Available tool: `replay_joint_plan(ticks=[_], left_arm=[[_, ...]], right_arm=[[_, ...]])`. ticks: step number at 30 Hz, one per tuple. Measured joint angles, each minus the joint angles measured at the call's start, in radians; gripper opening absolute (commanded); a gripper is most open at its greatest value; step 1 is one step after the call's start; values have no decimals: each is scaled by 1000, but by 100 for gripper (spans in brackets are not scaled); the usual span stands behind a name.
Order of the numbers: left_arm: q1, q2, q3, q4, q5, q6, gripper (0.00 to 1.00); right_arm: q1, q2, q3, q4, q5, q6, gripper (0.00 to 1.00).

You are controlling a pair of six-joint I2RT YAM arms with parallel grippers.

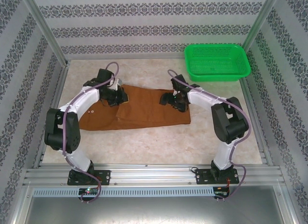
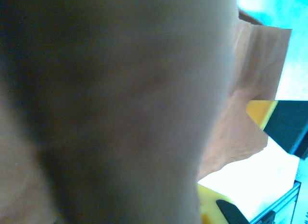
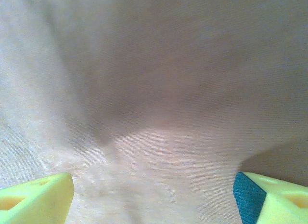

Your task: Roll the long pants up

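Between the wide-open jaws of the right gripper [image 3: 154,183] there is only flat rust-brown cloth. The long pants [image 1: 139,108] are spread beneath both fingertips, and that gripper holds nothing. Under the left gripper [image 1: 111,96], toward the opposite end of the garment, the jaws are closed. Cloth hangs so close over its wrist lens that the pinch itself is hidden. I judge a fold of the pants' edge is caught between its pads, though I cannot tell how much.

That is the first risk. A thin nip of soft fabric could slide out from the closed jaws once the left arm starts turning the end over, and the roll would collapse at the start. If only the upper layer is caught, the layers beneath the jaws may part and the roll would come out skewed. The right jaws stand apart over the cloth and pin nothing, so a pull from the left could drag the whole garment across the table [image 1: 159,147] instead of curling it. Cloth bunching ahead of the left jaws would leave a loose, lumpy roll. The green basket [image 1: 216,77] sits well beyond the right jaws.
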Motion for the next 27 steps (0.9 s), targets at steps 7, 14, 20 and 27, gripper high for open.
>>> replay_joint_plan(ticks=[7,14,20,27], left_arm=[[107,-76,28,-142,-39,34,2],[357,-163,24,-214,-79,41,2],[443,-166,23,-251,-206,63,2],[516,-126,-10,-249,-338,61,5]], right_arm=[[-102,-40,14,-31,-7,-37,88],[-121,10,40,-44,-23,-48,87],[-121,82,82,-47,-44,-48,87],[-120,120,124,-48,-56,-48,87]])
